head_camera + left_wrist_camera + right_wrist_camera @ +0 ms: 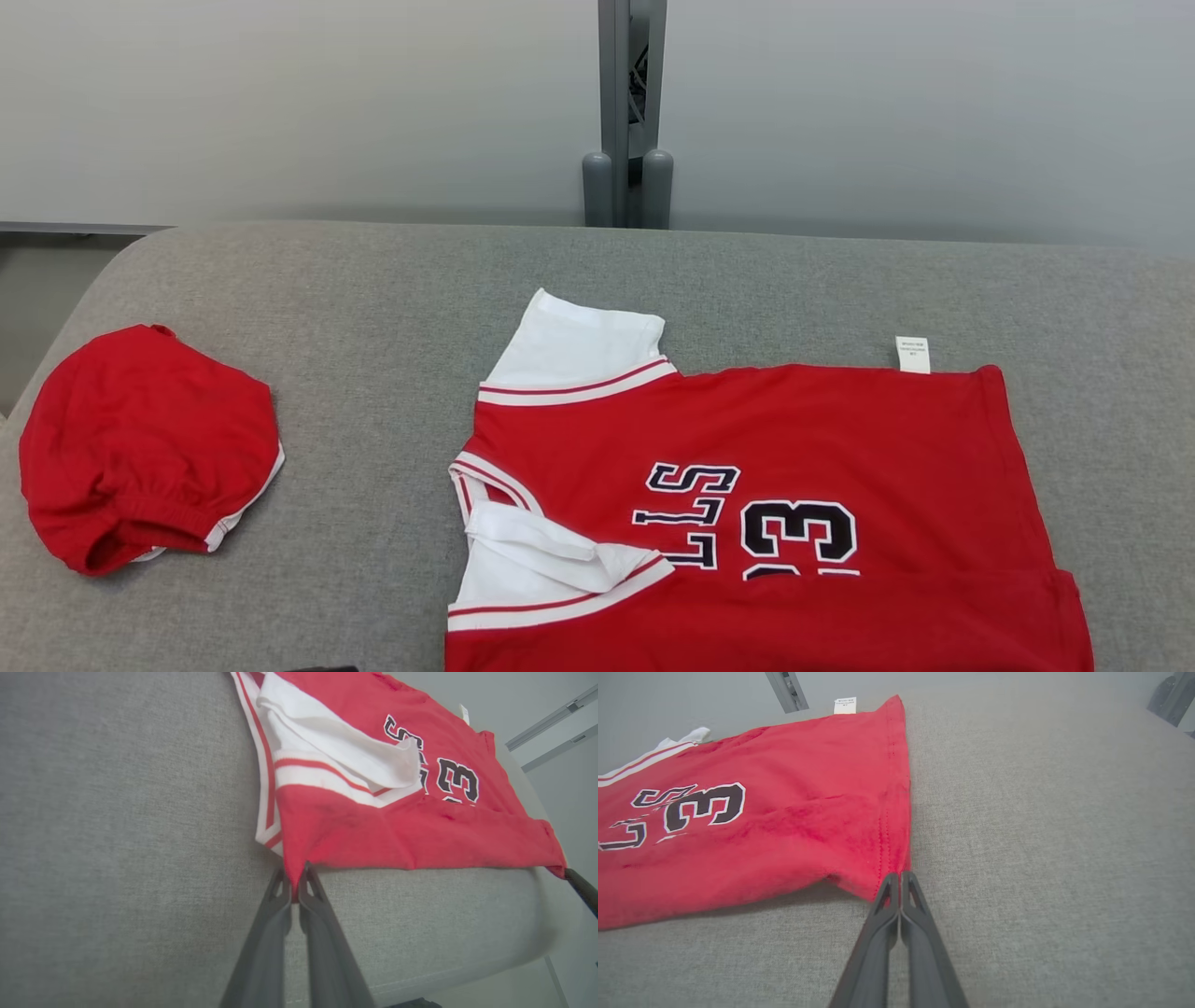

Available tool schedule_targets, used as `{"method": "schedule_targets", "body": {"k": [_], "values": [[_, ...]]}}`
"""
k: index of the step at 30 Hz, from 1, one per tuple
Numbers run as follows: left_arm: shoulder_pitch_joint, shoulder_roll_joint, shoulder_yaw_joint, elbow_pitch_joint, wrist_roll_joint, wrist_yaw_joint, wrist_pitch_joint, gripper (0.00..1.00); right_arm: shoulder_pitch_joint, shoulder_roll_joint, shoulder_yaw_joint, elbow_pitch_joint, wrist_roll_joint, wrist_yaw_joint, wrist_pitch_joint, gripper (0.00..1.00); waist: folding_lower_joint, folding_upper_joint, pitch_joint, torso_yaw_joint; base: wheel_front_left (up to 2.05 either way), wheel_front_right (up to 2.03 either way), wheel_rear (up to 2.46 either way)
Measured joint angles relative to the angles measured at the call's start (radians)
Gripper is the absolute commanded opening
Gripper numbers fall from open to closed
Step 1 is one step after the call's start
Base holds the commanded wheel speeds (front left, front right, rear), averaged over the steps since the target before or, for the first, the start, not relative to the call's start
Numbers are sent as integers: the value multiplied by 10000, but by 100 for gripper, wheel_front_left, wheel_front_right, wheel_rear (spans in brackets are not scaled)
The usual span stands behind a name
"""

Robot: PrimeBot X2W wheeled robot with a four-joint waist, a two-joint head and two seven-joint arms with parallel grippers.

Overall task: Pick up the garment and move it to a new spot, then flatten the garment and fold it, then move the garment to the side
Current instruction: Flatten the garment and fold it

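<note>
The red jersey (pixel 794 439), numbered 23 and white-sleeved, lies front-up and mostly flat on the grey fabric tabletop (pixel 392 299); its collar end points to the robot's left, its hem to the right, and its near edge runs off the bottom of the head view; the near sleeve (pixel 551 560) is crumpled back over the chest. It looks like thin, light, limp knit; it will likely sag and crease between any two held points, so corners taken as a pair and kept taut suit it best. The left gripper (pixel 293 884) has its fingers pinching the near left corner of the red cloth; the right gripper (pixel 900 879) has its fingers pinching the near hem corner. A white care label (pixel 912 355) pokes out at the far edge; bunched red shorts (pixel 140 448) sit well apart to the left.
</note>
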Motion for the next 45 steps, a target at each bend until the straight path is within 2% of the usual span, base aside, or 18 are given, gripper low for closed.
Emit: {"method": "schedule_targets", "body": {"k": [12, 23, 24, 25, 26, 27, 32, 38, 45], "values": [[146, 324, 75, -324, -23, 334, 148, 0, 593, 201, -652, -713, -385, 0, 527, 0, 0, 0, -174, -23, 0, 0, 0], [413, 238, 75, -370, -336, 571, 443, 0, 718, 339, -784, -416, -232, 0, 560, 0, -1, 0, -358, -32, 0, 0, 0], [413, 209, 71, -343, -334, 573, 441, 0, 707, 326, -763, -330, -247, 0, 545, 4, 0, 0, -365, -39, 0, 0, 0], [411, 192, 79, -322, -336, 573, 435, 17, 697, 301, -738, -255, -278, 0, 510, 34, -1, 0, -370, -49, 0, 0, 0], [411, 151, 121, -305, -341, 606, 370, 44, 677, 286, -763, -178, -314, 0, 472, 100, 0, 0, -376, -62, 0, 0, 0], [409, 125, 142, -291, -341, 627, 339, 100, 649, 267, -826, -121, -339, 0, 416, 100, 0, 0, -382, -79, 0, 0, 0], [412, 96, 270, -257, -330, 752, 111, 100, 452, 194, -1003, -159, -713, 0, 146, 100, 0, 0, -444, -171, 0, 0, 0], [358, 174, 700, -359, -150, 1152, -364, 100, 46, 464, -1145, -637, -1145, 0, 35, 100, 0, 0, -533, -325, 0, 0, 0], [-552, 263, 767, -385, 38, 1103, -198, 100, -622, 702, -616, -700, -1423, 0, 23, 100, 0, 0, -481, -544, 0, 0, 0]]}}
